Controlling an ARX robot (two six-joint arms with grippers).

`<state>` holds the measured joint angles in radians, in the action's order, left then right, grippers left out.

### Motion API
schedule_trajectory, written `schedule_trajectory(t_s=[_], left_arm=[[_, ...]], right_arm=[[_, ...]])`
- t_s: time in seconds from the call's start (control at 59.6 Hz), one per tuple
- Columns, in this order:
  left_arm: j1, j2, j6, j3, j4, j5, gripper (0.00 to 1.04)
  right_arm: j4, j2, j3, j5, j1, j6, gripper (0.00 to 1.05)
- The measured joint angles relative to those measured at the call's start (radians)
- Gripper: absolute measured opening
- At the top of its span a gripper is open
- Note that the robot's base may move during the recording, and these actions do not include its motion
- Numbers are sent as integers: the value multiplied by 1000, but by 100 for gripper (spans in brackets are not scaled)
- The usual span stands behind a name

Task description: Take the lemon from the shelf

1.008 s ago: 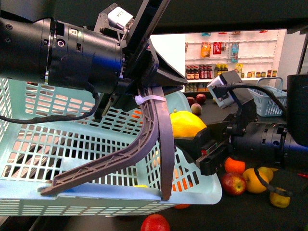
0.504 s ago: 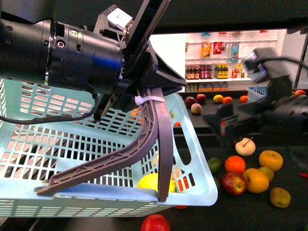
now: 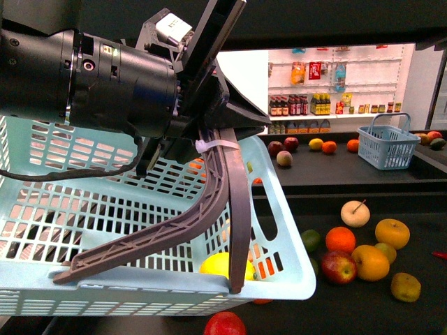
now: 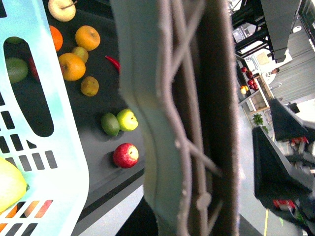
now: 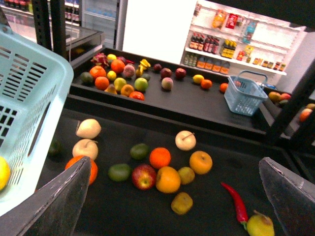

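Note:
The yellow lemon (image 3: 222, 265) lies inside the pale blue basket (image 3: 105, 216), low against its front wall. It also shows in the left wrist view (image 4: 7, 184) and at the edge of the right wrist view (image 5: 2, 172). My left gripper (image 3: 208, 136) is shut on the basket's grey-brown handle (image 3: 234, 209), which fills the left wrist view (image 4: 197, 123). My right gripper (image 5: 174, 169) is open and empty above the black shelf tray (image 5: 123, 211). It is out of the front view.
Loose apples, oranges, pears and limes lie on the lower tray (image 3: 391, 314), with a red chili (image 5: 235, 201). A small blue basket (image 3: 386, 145) stands on the upper tray. White wall shelves of bottles (image 3: 328, 84) are behind.
My right gripper held the lemon over the basket rim. The lemon now lies in the basket. The right arm drew back to the right and left the front view.

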<state>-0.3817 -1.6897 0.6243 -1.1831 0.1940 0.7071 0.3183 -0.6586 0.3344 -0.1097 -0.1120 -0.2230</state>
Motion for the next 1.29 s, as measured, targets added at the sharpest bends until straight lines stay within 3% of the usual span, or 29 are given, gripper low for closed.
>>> schedule_trajectory(t_s=[0.067, 0.168, 0.403, 0.688, 1.293], left_arm=[[0, 0, 0, 0, 0, 1, 7], [0, 0, 0, 0, 0, 0, 7], [0, 0, 2, 0, 0, 5, 7], [0, 0, 1, 0, 0, 2, 7], [0, 0, 0, 0, 0, 0, 7]], right_arm=[[-146, 185, -40, 61, 23, 5, 102], [-351, 420, -60, 102, 93, 120, 87], [-347, 543, -217, 106, 109, 197, 50], [-332, 585, -254, 106, 110, 208, 5], [-320, 652, -319, 107, 110, 209, 7]])
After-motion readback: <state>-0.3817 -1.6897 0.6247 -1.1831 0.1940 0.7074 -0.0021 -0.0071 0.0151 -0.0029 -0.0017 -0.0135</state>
